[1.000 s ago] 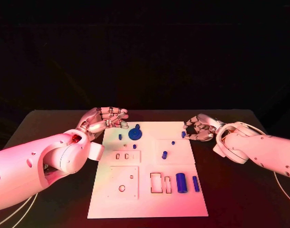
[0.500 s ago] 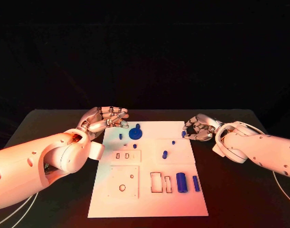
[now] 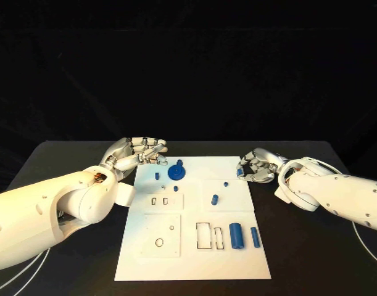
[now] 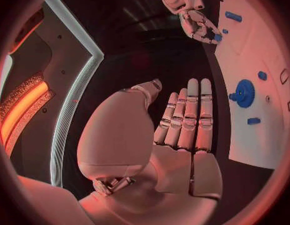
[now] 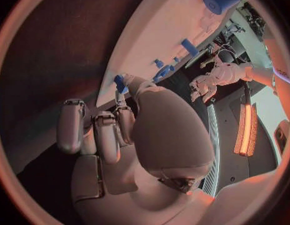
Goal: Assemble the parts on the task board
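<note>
Pinching a small blue peg [image 3: 240, 174] at the white task board's [image 3: 192, 259] edge, right hand [image 3: 258, 166] needing careful alignment; left hand [image 3: 139, 153] hovering, fingers extended, holding nothing.

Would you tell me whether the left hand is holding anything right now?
No: the left hand is open, its fingers straight with nothing between them, beside the white board.
</note>
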Controlling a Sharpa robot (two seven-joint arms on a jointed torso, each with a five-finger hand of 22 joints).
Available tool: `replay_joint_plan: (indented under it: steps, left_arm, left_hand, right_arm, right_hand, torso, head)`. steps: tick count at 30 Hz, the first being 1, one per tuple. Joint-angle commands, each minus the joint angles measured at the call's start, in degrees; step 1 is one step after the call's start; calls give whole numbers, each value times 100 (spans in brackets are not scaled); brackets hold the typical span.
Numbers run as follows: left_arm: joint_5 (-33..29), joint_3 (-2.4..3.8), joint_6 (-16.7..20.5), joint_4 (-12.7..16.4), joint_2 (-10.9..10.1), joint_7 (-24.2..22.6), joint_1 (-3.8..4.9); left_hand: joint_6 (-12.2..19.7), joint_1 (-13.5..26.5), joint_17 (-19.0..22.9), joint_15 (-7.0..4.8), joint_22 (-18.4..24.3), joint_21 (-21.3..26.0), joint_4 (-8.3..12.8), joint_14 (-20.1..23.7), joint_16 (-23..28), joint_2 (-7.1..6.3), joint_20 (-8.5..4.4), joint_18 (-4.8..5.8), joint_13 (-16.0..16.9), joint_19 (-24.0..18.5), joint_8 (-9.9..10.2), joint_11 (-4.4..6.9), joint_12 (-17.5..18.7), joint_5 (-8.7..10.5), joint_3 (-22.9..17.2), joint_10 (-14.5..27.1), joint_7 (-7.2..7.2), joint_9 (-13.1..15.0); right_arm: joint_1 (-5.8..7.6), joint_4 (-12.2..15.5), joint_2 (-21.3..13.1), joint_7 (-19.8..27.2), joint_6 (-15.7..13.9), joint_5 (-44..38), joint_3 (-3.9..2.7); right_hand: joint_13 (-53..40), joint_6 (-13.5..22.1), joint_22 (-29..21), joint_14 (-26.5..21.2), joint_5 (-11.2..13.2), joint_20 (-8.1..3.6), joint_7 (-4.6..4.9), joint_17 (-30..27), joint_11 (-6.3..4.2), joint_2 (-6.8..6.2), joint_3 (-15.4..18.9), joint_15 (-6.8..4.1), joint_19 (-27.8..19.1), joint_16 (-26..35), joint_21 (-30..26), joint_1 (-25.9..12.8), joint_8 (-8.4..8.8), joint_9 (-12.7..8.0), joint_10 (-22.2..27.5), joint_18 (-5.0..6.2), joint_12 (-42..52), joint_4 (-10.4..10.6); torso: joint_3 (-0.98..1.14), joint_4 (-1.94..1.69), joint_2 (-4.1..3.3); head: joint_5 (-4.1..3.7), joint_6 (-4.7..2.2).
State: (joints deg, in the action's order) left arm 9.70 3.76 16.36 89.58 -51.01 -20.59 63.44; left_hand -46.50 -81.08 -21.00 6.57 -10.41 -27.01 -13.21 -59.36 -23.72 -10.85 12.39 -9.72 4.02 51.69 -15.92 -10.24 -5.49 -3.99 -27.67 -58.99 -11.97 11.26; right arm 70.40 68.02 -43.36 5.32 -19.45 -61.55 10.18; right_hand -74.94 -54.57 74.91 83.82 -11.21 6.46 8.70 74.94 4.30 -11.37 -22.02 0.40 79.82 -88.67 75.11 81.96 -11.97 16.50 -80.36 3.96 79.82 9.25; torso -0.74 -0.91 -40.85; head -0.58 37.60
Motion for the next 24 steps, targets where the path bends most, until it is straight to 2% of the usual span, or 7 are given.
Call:
replay_joint_plan:
  steps: [1,11,13,17,22,24]
  left_arm:
    - [18,3,-96,8,7,-41,4]
    - [18,3,-101,6,7,-33,4]
    - [18,3,-104,4,8,-32,4]
    - [18,3,-106,2,9,-31,4]
    - [18,2,-107,2,8,-31,4]
    - [18,2,-107,2,7,-31,4]
  left_hand:
    - [39,66,-7,7,7,-18,-13,28,-17,0,3,-67,5,-34,17,0,33,27,33,-21,-203,9]
    - [39,66,-7,7,7,-18,-13,28,-17,0,3,-67,5,-34,17,0,33,27,33,-21,-203,9]
    - [39,66,-7,7,7,-18,-13,28,-17,0,3,-67,5,-34,17,0,33,27,33,-21,-203,9]
    - [39,66,-7,7,7,-18,-13,28,-17,0,3,-67,5,-34,17,0,33,27,33,-21,-203,9]
    - [39,66,-7,7,7,-18,-13,28,-17,0,3,-67,5,-34,17,0,33,27,33,-21,-203,9]
    - [39,66,-7,7,7,-18,-13,28,-17,0,3,-67,5,-34,17,0,33,27,33,-21,-203,9]
  right_arm:
    - [-9,-8,14,-2,114,-101,0]
    - [-12,-23,28,-49,64,-111,0]
    - [-14,-27,34,-57,16,-113,0]
    - [-17,-20,44,-88,-120,-114,0]
    - [-20,7,46,-174,-443,-135,0]
    - [-20,16,45,-190,-545,-141,0]
  right_hand:
    - [-287,-37,42,538,5,-28,5,1181,-32,45,-35,-41,31,-23,39,-6,-34,6,-24,10,26,-5]
    - [-292,-42,64,541,9,-35,4,1191,-35,40,-38,-46,45,-27,59,-34,-36,5,-29,4,31,4]
    - [-301,-128,71,543,8,-53,-22,1197,-56,129,-96,-63,50,-28,59,-102,-93,22,-40,3,37,45]
    - [-331,-265,131,550,10,-85,-83,1225,-106,197,-165,-103,89,-38,111,-104,-208,67,-68,-11,61,15]
    - [-376,-383,197,556,1,-142,-168,1247,-182,324,-296,-168,134,-45,166,-97,-376,140,-112,-25,93,-38]
    - [-385,-390,212,557,1,-155,-181,1251,-195,337,-330,-180,144,-46,178,-104,-411,157,-122,-29,100,-52]
  torso:
    - [3,9,-3]
    - [5,5,-1]
    - [5,6,0]
    - [8,8,1]
    - [8,7,-1]
    - [8,7,-1]
  head:
    - [12,-6]
    - [12,-1]
    - [13,-7]
    - [12,-8]
    - [13,-5]
    - [14,-1]
